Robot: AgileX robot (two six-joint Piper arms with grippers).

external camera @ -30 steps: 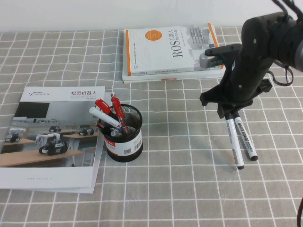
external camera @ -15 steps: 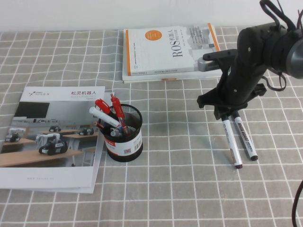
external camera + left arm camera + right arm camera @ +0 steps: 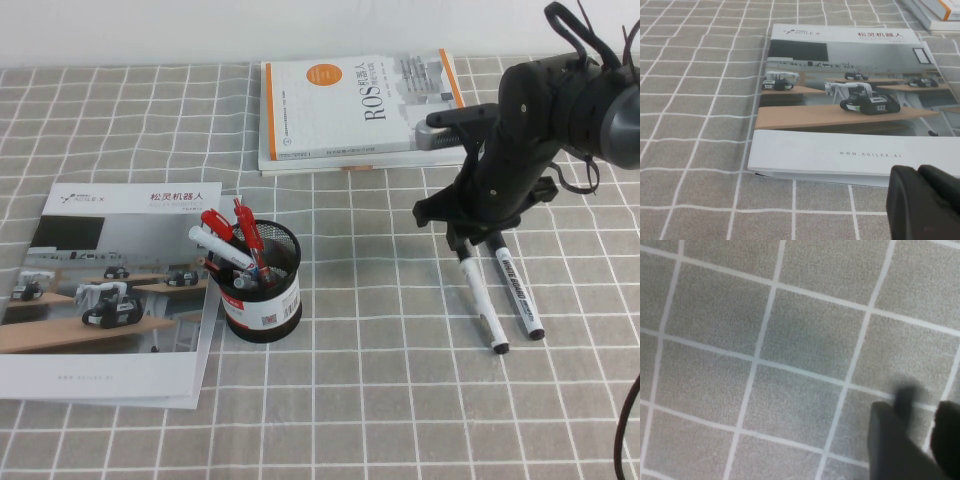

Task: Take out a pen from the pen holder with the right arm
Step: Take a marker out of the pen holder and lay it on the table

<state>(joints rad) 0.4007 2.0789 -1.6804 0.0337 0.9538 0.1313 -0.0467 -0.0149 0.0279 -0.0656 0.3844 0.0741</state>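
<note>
The matte black right hand (image 3: 472,243) hangs over the upper end of a slim white-barrelled marker (image 3: 482,300), whose dark tip rests on the grey checked cloth of the desk (image 3: 380,400). The hand grips that marker. A second marker (image 3: 518,295) lies just beside. Well to the left, the round black mesh pen holder (image 3: 262,300) holds red-capped pens (image 3: 218,225). Only the left wrist view shows the left hand (image 3: 922,175), its state unclear, near the glossy booklet (image 3: 840,100).
</note>
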